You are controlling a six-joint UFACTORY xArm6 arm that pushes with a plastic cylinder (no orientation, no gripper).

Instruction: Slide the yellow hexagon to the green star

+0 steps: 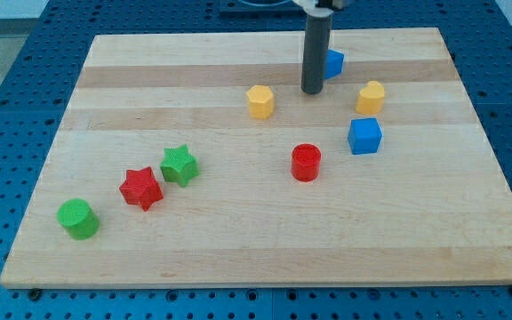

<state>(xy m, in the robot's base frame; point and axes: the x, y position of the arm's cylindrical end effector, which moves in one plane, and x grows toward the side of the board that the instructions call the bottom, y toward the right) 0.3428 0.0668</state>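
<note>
1. The yellow hexagon block [260, 101] sits on the pale wooden worktop [238, 240], a little above its middle and slightly toward the view's right of centre.
2. The green star block [179, 165] lies well apart from it, down and toward the view's left, with bare wood between the two.
3. The red star block [140, 188] sits just beside the green star, on its lower-left side; whether they touch cannot be told.
4. The green cylinder block [78, 219] stands further down and to the view's left, near the worktop's lower-left corner.
5. The arm carries no hand, so nothing is held; it ends in a straight dark rod, and the rod's tip [312, 92] rests near the yellow hexagon, on the view's right of it and slightly higher, with a gap between them.
6. A blue block [333, 63] shows partly behind the rod at the view's top; its shape cannot be made out.
7. A second yellow block [371, 96], of unclear shape, lies to the view's right of the tip.
8. The blue cube [364, 136] sits just below that yellow block.
9. The red cylinder block [306, 163] stands below the tip, toward the worktop's middle, near the blue cube's left.
</note>
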